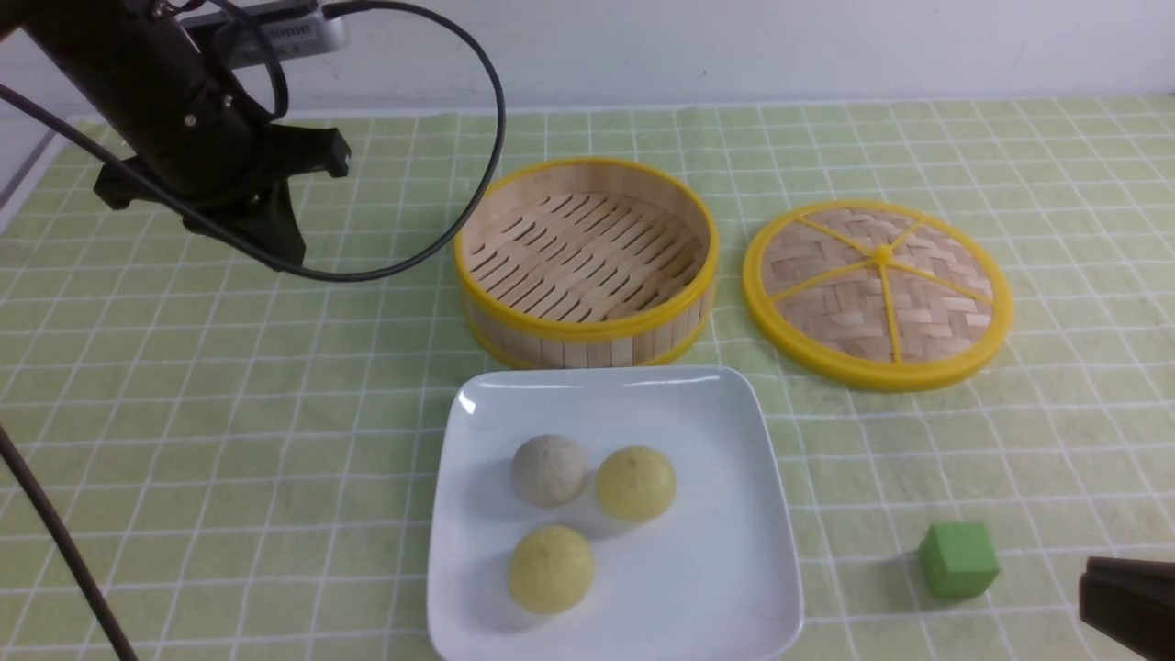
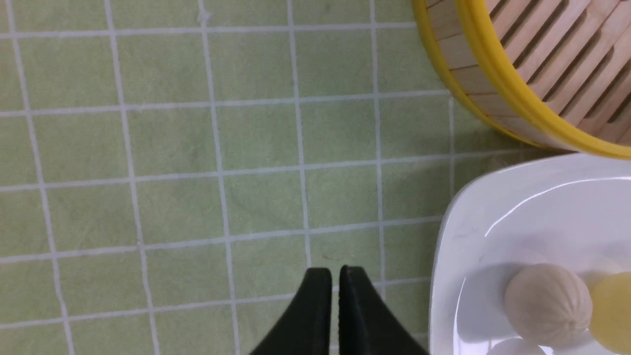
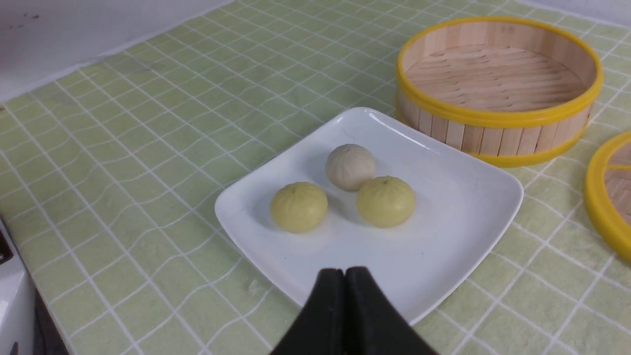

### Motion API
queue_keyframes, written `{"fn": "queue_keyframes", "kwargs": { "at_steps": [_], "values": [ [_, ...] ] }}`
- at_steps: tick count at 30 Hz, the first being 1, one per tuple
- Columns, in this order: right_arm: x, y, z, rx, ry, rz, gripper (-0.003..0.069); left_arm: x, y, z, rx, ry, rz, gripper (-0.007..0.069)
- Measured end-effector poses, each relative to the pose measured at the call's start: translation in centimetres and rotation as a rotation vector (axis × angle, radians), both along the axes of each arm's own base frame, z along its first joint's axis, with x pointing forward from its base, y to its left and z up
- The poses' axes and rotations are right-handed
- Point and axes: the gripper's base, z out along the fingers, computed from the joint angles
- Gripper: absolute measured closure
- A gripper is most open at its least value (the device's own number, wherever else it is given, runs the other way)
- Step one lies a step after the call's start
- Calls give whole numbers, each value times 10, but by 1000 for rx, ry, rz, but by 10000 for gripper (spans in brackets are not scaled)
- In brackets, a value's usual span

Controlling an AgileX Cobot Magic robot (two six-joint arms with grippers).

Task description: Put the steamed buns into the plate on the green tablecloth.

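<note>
Three steamed buns lie in the white square plate (image 1: 725, 588) on the green tablecloth (image 1: 229, 413): a greyish-white bun (image 1: 548, 469), a pale yellow bun (image 1: 636, 483) and another pale yellow bun (image 1: 551, 568). The right wrist view shows the same plate (image 3: 458, 217) and buns (image 3: 350, 166) (image 3: 386, 201) (image 3: 298, 206). My left gripper (image 2: 335, 276) is shut and empty, held high over the cloth to the left of the plate (image 2: 493, 207). My right gripper (image 3: 344, 274) is shut and empty, high at the front right, away from the plate.
An empty round bamboo steamer basket (image 1: 585, 262) with yellow rims stands behind the plate. Its woven lid (image 1: 877, 292) lies flat to its right. A green cube (image 1: 958, 559) sits front right, close to my right arm (image 1: 1129, 606).
</note>
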Motion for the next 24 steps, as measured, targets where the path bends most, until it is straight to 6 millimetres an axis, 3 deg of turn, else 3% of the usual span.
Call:
{"fn": "queue_keyframes", "kwargs": {
  "at_steps": [4,10,13,16,20,24],
  "values": [
    [-3,-7,-6,12,-15,-30,649,0,3,0,33,-2,5,571],
    [-5,-38,-36,18,-76,-325,645,1,8,-1,79,-3,31,570],
    [-7,-54,-71,-17,-90,-543,642,1,10,-1,94,-1,69,568],
    [-8,-59,-88,-38,-79,-641,639,1,11,-1,108,-3,71,566],
    [-7,-67,-121,-78,-25,-790,636,-10,13,19,117,-55,70,562],
    [-7,-69,-126,-82,-22,-820,631,-26,15,46,112,-125,71,562]
  ]
}}
